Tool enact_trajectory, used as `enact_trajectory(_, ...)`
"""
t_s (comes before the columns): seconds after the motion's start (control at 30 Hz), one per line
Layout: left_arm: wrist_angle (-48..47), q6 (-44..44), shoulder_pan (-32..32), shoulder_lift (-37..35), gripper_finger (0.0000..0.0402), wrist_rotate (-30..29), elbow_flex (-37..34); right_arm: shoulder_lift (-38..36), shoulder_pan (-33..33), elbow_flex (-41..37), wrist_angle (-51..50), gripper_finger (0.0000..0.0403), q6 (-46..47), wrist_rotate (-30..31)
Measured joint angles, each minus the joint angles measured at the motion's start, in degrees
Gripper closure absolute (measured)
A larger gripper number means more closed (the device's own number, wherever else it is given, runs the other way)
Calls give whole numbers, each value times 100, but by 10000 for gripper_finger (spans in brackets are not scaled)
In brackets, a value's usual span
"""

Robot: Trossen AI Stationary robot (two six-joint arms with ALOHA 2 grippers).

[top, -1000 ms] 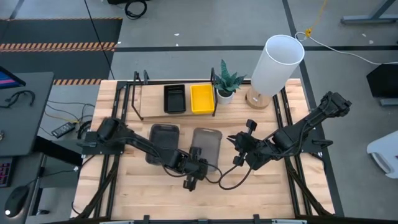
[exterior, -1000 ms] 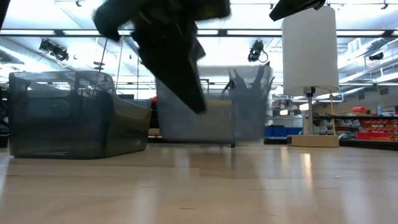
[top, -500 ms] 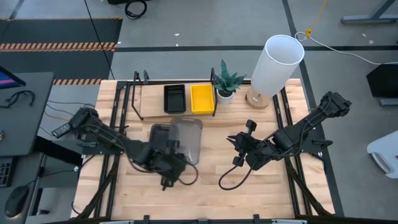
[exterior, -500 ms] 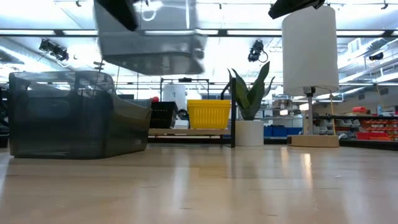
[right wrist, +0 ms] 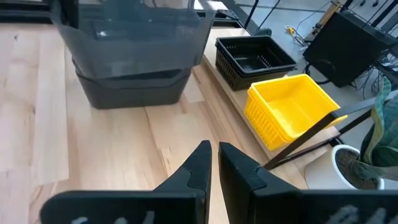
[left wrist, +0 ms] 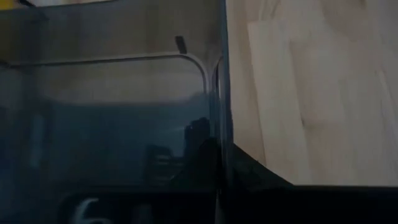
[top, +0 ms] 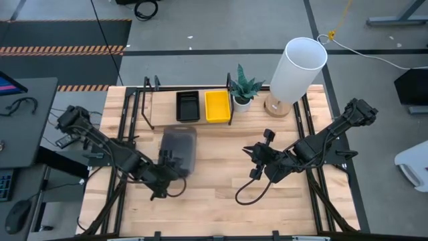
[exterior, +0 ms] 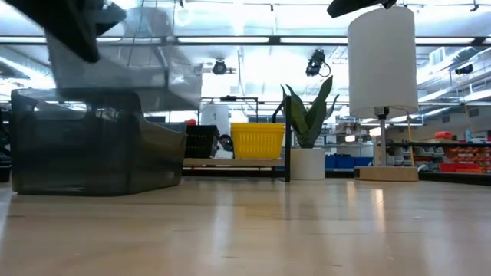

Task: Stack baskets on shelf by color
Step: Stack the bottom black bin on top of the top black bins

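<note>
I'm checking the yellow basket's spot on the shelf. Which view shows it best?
The right wrist view: the yellow basket is right of centre, beside the black basket on the shelf. The high view shows it small, from above; the low view, side-on; the left wrist view, only a corner.

Dark grey basket (top: 179,148), translucent, rounded corners: I hold it lifted, directly above its twin. Second dark grey basket (exterior: 84,149): rests flat on the tabletop beneath mine. Black basket (top: 188,106): slatted, sits on the shelf (top: 157,110). Yellow basket (top: 217,106): bright, just beside the black one, at the shelf's right end. Shelf: light wood, black frame.
</note>
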Motion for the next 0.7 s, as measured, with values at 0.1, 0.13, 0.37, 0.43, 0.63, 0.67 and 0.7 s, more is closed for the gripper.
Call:
enact_trajectory(0.1, 179, -184, -22, -264, 397, 96, -399, 0, 0, 0, 25, 367, -23, 0)
enact_trajectory(0.13, 225, -247, -39, -351, 397, 107, -508, 0, 0, 0, 25, 367, -23, 0)
enact_trajectory(0.37, 340, -386, -221, -581, 397, 422, -852, 0, 0, 0, 25, 367, -23, -4)
enact_trajectory(0.43, 320, -445, -224, -579, 394, 587, -862, 0, 0, 0, 25, 367, -23, -4)
enact_trajectory(0.63, 337, -735, -224, -577, 334, 407, -862, 0, 0, 0, 26, 367, -23, -47)
enact_trajectory(0.67, 338, -749, -224, -577, 319, 402, -862, 0, 0, 0, 26, 367, -23, -48)
enact_trajectory(0.7, 338, -773, -222, -577, 303, 401, -862, 0, 0, 0, 26, 367, -24, -50)
